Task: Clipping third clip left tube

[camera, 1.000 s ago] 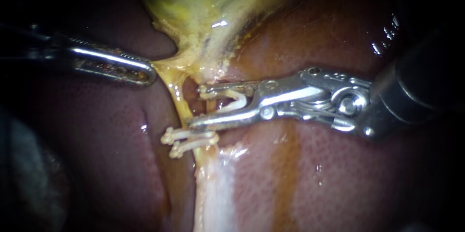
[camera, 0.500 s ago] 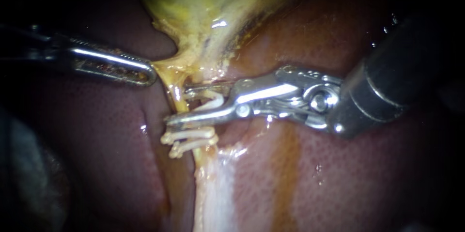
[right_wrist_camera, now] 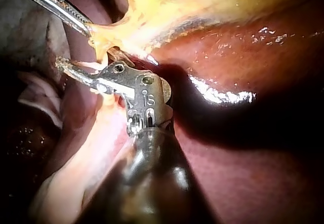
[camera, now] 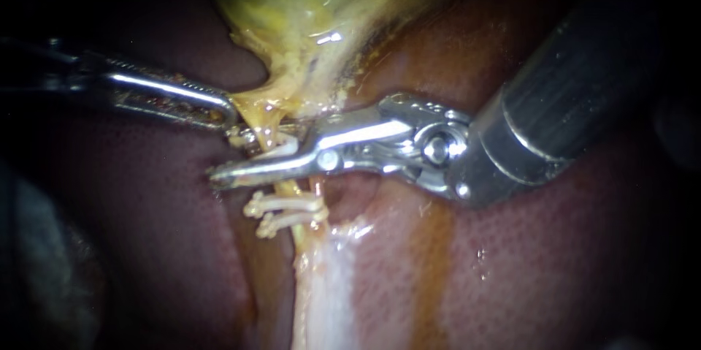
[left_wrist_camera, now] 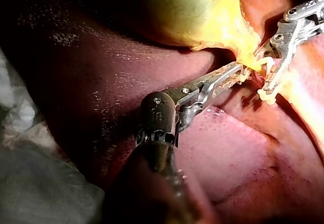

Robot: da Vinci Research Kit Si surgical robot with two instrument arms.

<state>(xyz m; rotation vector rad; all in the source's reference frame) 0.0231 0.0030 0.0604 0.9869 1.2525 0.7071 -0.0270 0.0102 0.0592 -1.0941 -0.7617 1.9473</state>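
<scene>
Right instrument (camera: 226, 154) advanced leftward across left tube (camera: 290, 188) since earlier frames. Tube now straddled just above two placed clips (camera: 285, 209), below gallbladder (camera: 307, 14). Its pincer seen partly open, white loaded clip (camera: 283, 150) carried between both halves, not yet squeezed down. Left instrument (camera: 219, 110) pincer clamped on yellow tissue (camera: 252, 105) at gallbladder neck, tube held taut over liver (camera: 511, 262). Tube judged soft, slick, thin, easily torn. Best taken square across bare stretch between neck and upper clip; gentle closure, no pulling.
</scene>
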